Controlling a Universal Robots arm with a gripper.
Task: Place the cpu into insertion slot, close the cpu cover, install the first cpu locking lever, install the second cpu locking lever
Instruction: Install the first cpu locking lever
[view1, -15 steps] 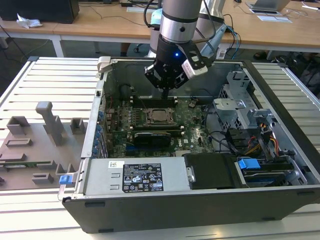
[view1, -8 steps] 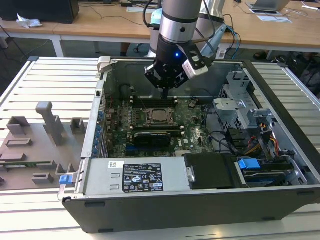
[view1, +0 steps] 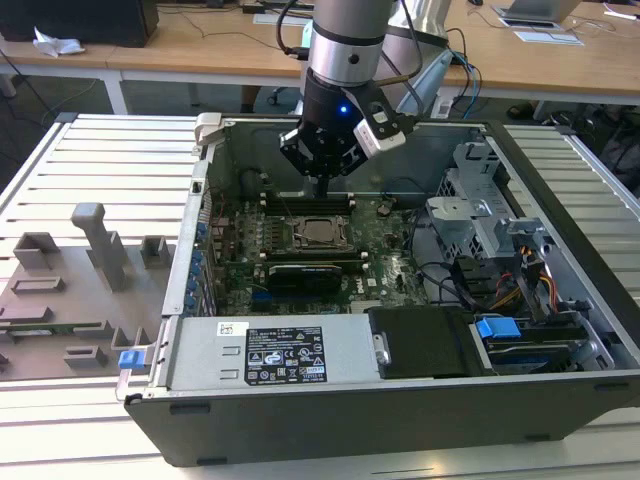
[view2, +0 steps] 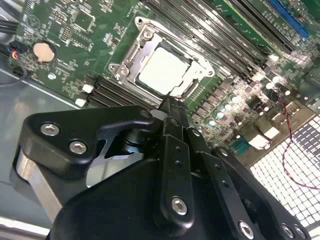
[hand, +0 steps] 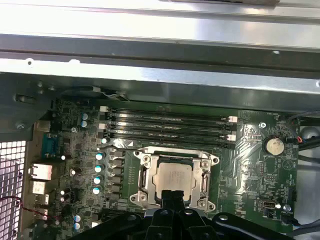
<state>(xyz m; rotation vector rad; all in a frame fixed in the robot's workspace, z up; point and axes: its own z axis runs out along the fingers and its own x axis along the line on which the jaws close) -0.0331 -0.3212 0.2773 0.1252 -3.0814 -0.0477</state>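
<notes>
The cpu (hand: 175, 176), a silvery square chip, lies in the insertion slot (hand: 134, 199) on the green motherboard. The cpu cover (hand: 146, 177) lies flat around it, and the chip's top shows through the cover's window. In the second wrist view the cpu (view2: 162, 70) sits just beyond my gripper (view2: 172, 102). The black fingers are pressed together with nothing between them, their tips close to the near edge of the cover (view2: 194, 70). In the exterior view my gripper (view1: 322, 186) hangs a little above the cpu (view1: 320, 232) inside the open computer case.
Long black memory slots (hand: 167, 127) run beside the socket. The case wall (hand: 160, 55) rises behind them. A black card (view1: 305, 270), a power supply (view1: 270, 350) and a drive cage with cables (view1: 500, 250) surround the board. Grey fixtures (view1: 90, 270) stand at the exterior view's left.
</notes>
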